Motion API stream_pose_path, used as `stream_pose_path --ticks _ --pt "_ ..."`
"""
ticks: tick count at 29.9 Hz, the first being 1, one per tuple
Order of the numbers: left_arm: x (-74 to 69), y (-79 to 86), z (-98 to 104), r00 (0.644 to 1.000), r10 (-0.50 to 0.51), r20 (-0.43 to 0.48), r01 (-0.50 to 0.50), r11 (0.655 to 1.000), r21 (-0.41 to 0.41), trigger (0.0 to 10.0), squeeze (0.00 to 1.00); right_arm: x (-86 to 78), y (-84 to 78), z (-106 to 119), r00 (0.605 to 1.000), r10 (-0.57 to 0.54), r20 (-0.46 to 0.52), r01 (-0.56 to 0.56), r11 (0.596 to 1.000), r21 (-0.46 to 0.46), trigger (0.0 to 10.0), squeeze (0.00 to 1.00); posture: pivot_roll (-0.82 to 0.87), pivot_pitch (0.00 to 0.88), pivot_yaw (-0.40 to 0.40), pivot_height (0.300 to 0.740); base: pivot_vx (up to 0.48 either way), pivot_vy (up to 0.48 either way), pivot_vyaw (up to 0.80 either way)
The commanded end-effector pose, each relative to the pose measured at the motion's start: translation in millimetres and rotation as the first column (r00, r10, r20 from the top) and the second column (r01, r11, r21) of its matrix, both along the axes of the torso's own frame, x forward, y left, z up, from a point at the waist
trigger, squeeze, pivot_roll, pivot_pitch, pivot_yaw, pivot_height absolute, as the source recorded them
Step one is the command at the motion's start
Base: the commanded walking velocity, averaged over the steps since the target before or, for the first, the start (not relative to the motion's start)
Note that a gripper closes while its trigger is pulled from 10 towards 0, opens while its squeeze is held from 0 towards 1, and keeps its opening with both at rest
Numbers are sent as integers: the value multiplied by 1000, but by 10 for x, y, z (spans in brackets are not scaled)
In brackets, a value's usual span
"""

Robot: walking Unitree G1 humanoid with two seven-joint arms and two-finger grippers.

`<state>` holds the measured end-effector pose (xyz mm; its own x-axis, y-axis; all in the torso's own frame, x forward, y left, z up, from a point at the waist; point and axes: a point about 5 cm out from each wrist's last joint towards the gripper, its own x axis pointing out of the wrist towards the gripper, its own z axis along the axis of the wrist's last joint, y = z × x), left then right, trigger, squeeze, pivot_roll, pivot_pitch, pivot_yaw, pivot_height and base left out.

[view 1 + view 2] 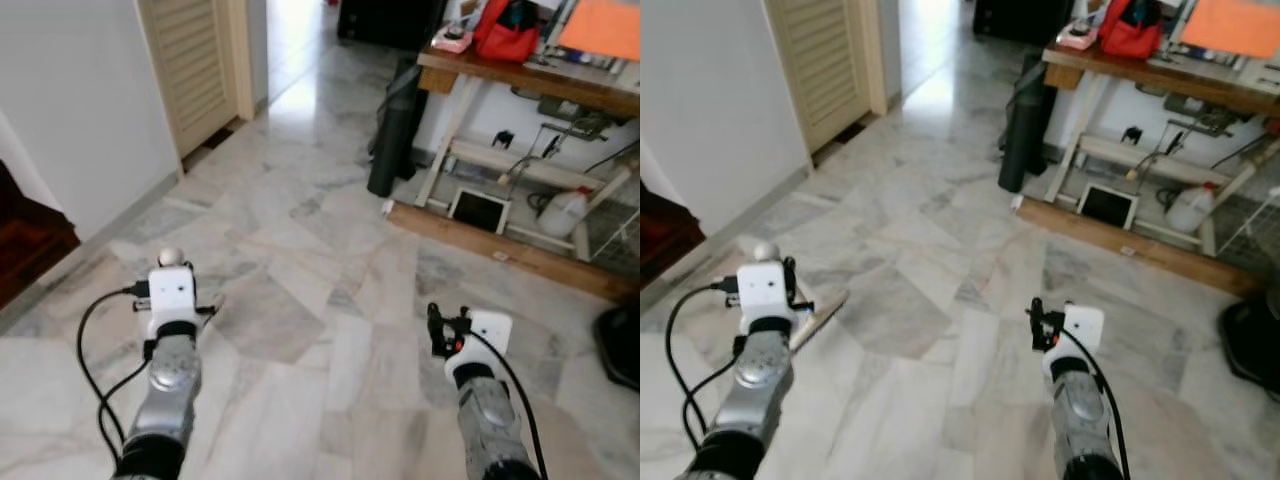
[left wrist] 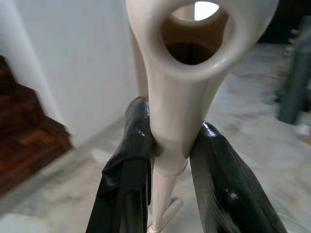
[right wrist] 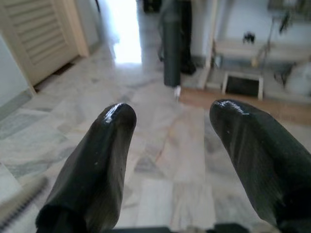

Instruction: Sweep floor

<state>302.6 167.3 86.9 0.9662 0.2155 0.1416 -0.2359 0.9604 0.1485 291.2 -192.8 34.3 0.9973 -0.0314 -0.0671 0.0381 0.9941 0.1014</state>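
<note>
Marble floor (image 1: 300, 300): your open room lies ahead; wall (image 1: 70, 100) left, table (image 1: 520, 75) right. Left tool (image 2: 170, 160) clamped on upright cream broom handle (image 2: 175, 97). Right tool (image 3: 170, 145) spread, empty.

No readable text.
Nothing on the desk (image 1: 520, 82), bottle (image 1: 562, 213) or wall (image 1: 80, 110) carries legible lettering, labels or numbers.
</note>
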Motion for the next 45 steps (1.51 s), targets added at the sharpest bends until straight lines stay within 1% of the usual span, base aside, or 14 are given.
stream_pose_path --ticks 1,4,7,8,10,13,16,19,23,27,31,34,37,45 --pt "-35 -154 62 998 -38 57 36 999 27 10000 0 -11 -12 53 999 35 33 -34 999 -28 10000 0 30 0 -167 740 0 0 0" --pt "-29 -164 69 997 -45 58 43 998 40 10000 0 10 -15 81 998 46 41 -45 998 -38 10000 0 56 0 -167 740 0 0 0" --pt "-1 -128 147 997 -30 72 26 999 48 10000 0 62 -20 140 997 31 64 -32 999 9 10000 0 85 0 -141 740 0 0 0" --pt "34 -77 253 994 -26 107 20 998 52 10000 0 100 14 157 997 27 68 -30 999 42 10000 0 103 0 -129 740 0 0 0" --pt "73 5 356 991 -22 135 10 996 89 10000 0 132 105 143 998 39 54 -42 997 63 10000 0 105 0 -129 740 0 0 0" --pt "82 138 428 987 13 161 -30 994 106 10000 0 143 256 141 996 68 53 -72 994 77 10000 0 106 0 -124 740 0 0 0" --pt "63 254 426 986 45 159 -63 991 114 10000 0 122 400 108 994 102 46 -105 991 77 10000 0 99 0 -95 740 0 0 0" --pt "44 257 367 992 31 124 -45 993 109 10000 0 82 459 72 992 121 42 -123 991 57 10000 0 90 0 -58 740 0 0 0" --pt "53 195 313 995 -24 93 11 991 131 10000 0 33 429 23 996 82 32 -85 994 75 10000 0 62 0 -23 740 0 0 0" --pt "69 150 270 996 -55 69 45 989 138 10000 0 -15 443 14 995 96 39 -97 994 40 10000 0 18 0 -1 740 0 0 0" --pt "90 29 211 994 -95 47 89 988 124 10000 0 -35 423 26 993 102 52 -104 994 26 10000 0 4 0 -7 740 0 0 0" --pt "86 -7 210 994 -97 51 90 989 115 10000 0 -15 422 56 991 118 62 -119 993 13 10000 0 3 0 -17 740 0 0 0" --pt "100 29 213 997 -48 60 43 996 72 10000 0 63 375 134 991 108 77 -109 994 1 10000 0 1 0 -53 740 0 0 0" --pt "80 93 199 998 8 69 -11 999 41 10000 0 172 259 243 993 90 82 -89 996 -8 10000 0 18 0 -99 740 0 0 -285"
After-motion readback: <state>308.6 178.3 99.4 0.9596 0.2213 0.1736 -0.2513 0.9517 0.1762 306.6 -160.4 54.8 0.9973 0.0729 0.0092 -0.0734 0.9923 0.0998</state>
